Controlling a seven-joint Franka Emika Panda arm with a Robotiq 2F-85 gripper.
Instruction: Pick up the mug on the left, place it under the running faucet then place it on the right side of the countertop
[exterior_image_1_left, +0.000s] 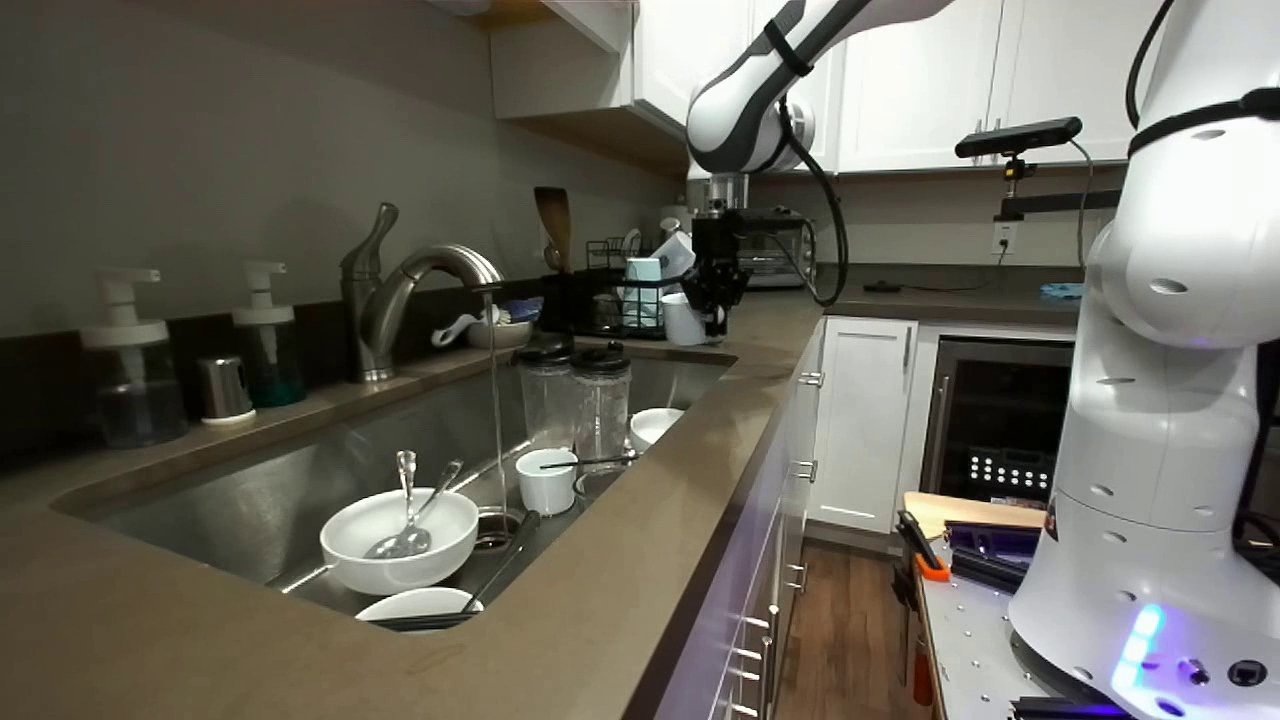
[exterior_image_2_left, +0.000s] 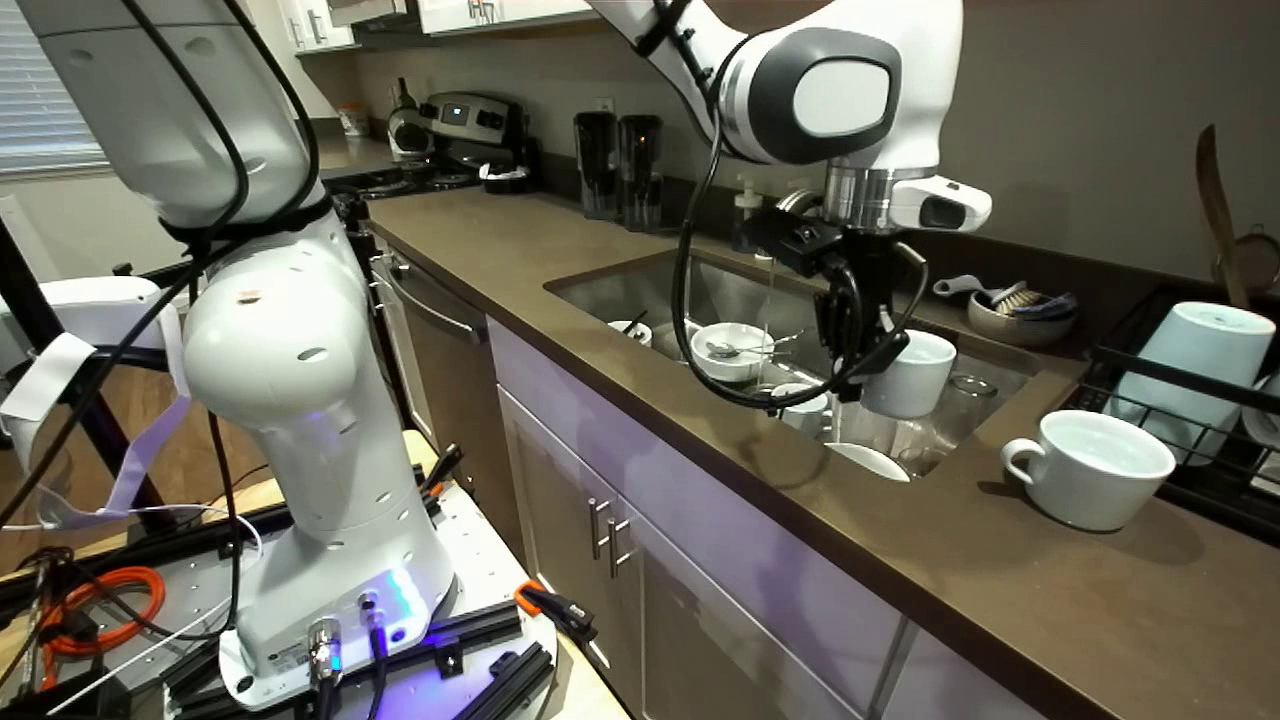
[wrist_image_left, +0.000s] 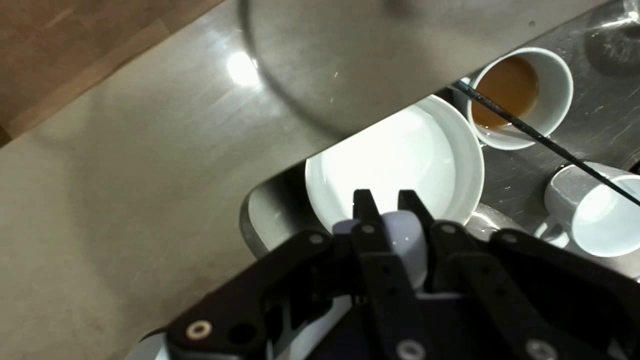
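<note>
A white mug (exterior_image_2_left: 912, 378) is held in the air over the right end of the sink in an exterior view. My gripper (exterior_image_2_left: 878, 362) is shut on its handle, with the body on the wall side. In the wrist view the handle (wrist_image_left: 407, 245) lies between the fingers (wrist_image_left: 384, 200); the mug's body is mostly hidden. A second white mug (exterior_image_2_left: 1095, 472) stands upright on the countertop (exterior_image_2_left: 1010, 590). A white mug (exterior_image_1_left: 684, 320) shows beside the gripper (exterior_image_1_left: 718, 300); I cannot tell which one. The silver faucet (exterior_image_1_left: 440, 268) runs a thin stream (exterior_image_1_left: 497, 400) into the sink, away from the held mug.
The steel sink (exterior_image_1_left: 250, 535) holds a bowl with spoons (exterior_image_1_left: 400, 540), clear lidded containers (exterior_image_1_left: 601, 410) and a mug of brown liquid (wrist_image_left: 515, 95). A white bowl (wrist_image_left: 400, 155) sits below the fingers. A black dish rack (exterior_image_2_left: 1225, 500) with cups stands at the wall. Soap pumps (exterior_image_1_left: 130, 370) stand behind the sink.
</note>
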